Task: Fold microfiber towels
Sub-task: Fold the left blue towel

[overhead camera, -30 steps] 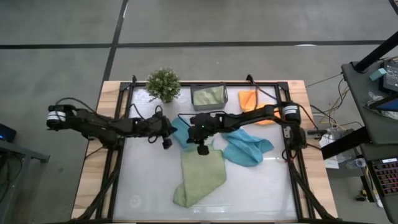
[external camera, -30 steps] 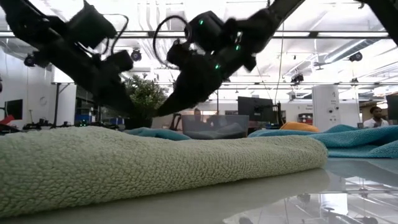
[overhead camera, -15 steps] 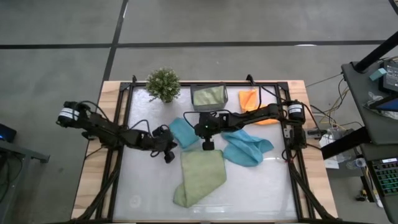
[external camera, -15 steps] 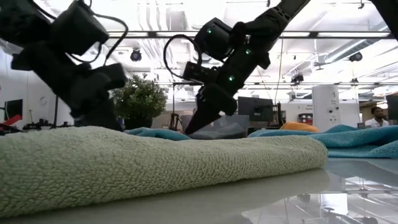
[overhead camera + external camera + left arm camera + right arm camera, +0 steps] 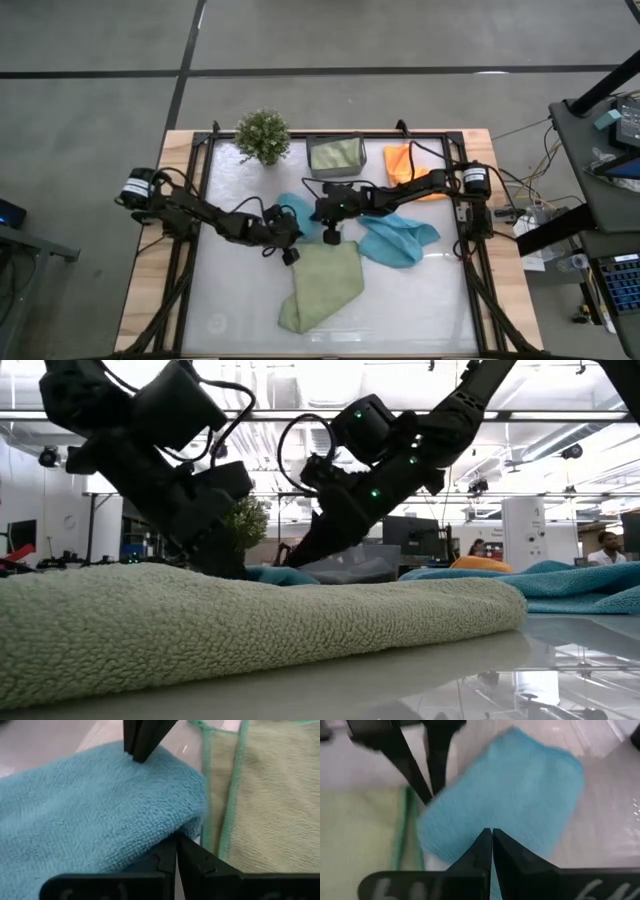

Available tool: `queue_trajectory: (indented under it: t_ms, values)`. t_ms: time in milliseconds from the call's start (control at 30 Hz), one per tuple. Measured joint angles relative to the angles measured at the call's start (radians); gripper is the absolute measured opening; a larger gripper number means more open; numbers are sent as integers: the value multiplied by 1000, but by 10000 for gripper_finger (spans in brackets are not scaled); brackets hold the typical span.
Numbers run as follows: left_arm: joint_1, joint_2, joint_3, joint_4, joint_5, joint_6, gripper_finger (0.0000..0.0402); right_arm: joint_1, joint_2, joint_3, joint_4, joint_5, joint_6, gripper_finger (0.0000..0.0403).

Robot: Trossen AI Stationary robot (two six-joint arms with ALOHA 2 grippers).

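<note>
Over a folded, fluffy teal towel (image 5: 296, 213), both pincers — left (image 5: 289, 256), right (image 5: 331, 238) — hover fully closed, empty.

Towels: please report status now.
Both claws shut, empty: left claw, right claw. Both over folded blue towel, beside green towel. Nothing blocking.

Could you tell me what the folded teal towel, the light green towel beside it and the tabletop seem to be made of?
Teal towel: soft plush cloth, likely microfiber; short fuzzy pile, matte.
Light green towel: similar fine pile, matte, with a darker green stitched edge.
Tabletop: smooth, glossy white surface, possibly glass or acrylic; the low view shows reflections in it.
</note>
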Motion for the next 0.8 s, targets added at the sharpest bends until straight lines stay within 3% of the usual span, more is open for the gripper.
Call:
queue_trajectory:
  t_ms: [200, 467, 667, 800]
  values:
    - [0, -38, 0, -21, 5, 27, 0, 19, 17, 20, 38, -15, 24, 9]
    - [-1, -238, -11, -259, 2, 75, 0, 52, -7, 67, 11, -18, 39, 11]
    - [21, -314, -54, -262, -228, 256, 0, 124, 0, 127, -88, -26, -26, 53]
    - [65, -282, -60, -199, -237, 313, 0, 167, 29, 161, -98, 72, -62, 77]
